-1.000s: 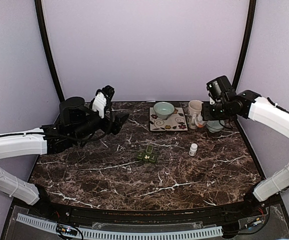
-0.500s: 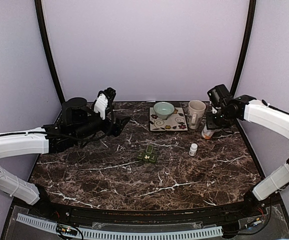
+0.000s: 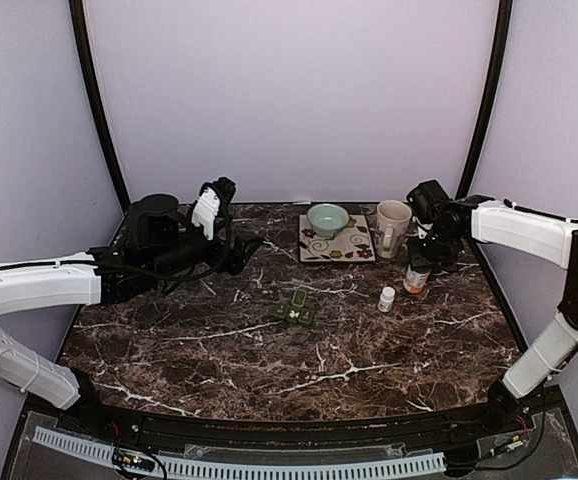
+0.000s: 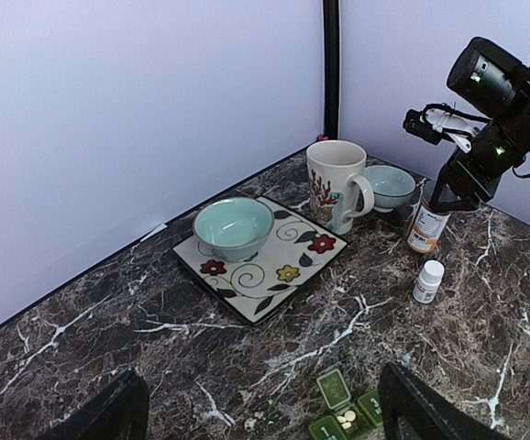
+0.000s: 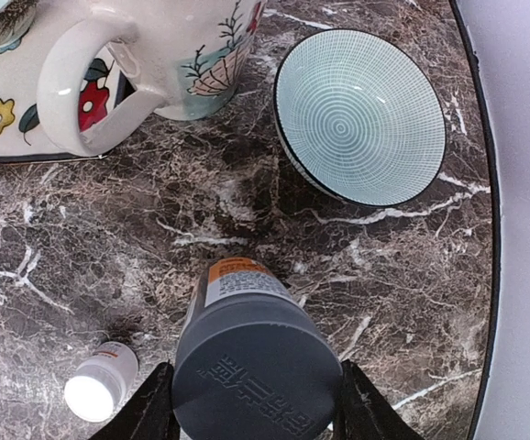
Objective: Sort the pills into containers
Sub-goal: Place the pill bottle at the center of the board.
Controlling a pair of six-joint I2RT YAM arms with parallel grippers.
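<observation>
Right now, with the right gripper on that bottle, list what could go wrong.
1. The right gripper grips the amber bottle close to the mug and small white bottle; a swing could topple either.
2. The pill box lies with a lid open and pills inside; a knock might scatter them.

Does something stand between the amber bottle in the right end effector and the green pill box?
Only the small white bottle, standing just beside the amber bottle and close to the line toward the pill box.
</observation>
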